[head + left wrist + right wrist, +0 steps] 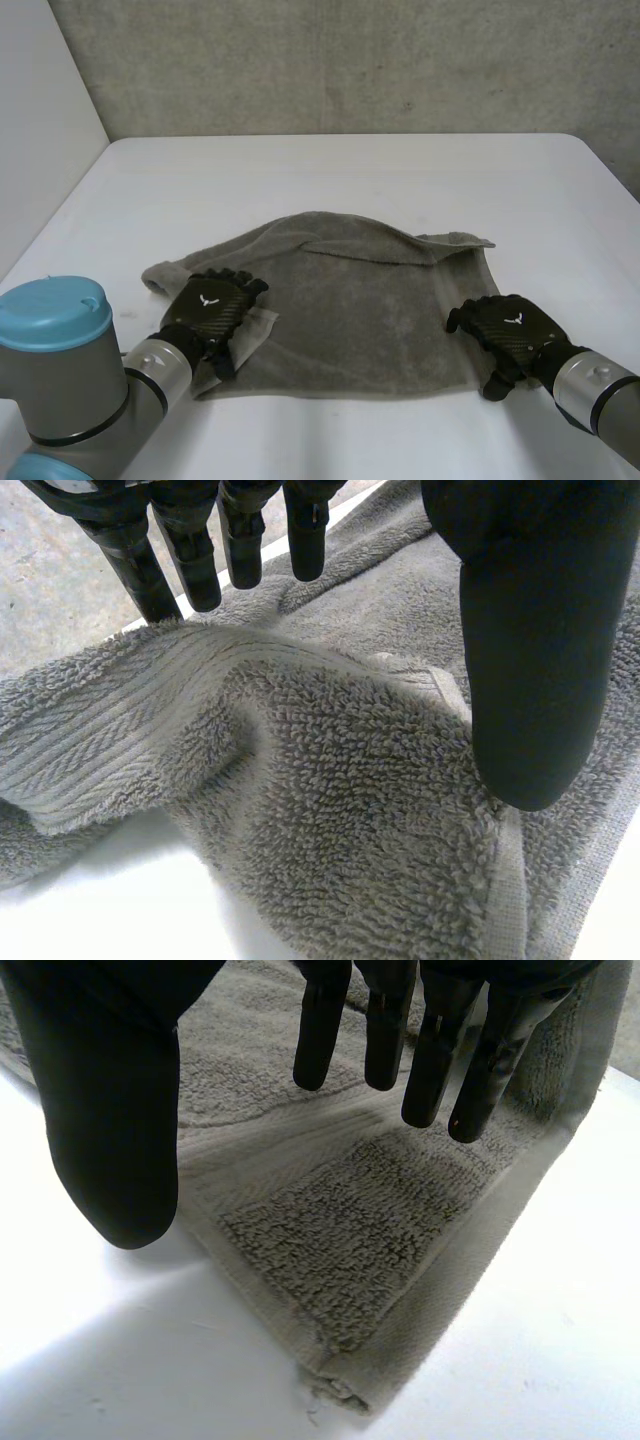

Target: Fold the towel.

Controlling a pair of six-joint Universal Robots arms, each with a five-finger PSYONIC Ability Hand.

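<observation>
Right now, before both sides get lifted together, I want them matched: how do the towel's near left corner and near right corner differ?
The grey terry towel's near left corner is rumpled into a raised ridge under the black left hand; the near right corner lies flat under the black right hand. The left hand's thumb is over cloth; the right hand's thumb is over bare white table. Shared: both hands are open, pinching nothing.

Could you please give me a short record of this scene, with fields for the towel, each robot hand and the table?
towel: grey, spread out but rumpled, far edge partly turned over
left robot hand: open, over the towel's near left corner
right robot hand: open, fingers over the towel's near right corner
table: white
fold: not yet done
</observation>
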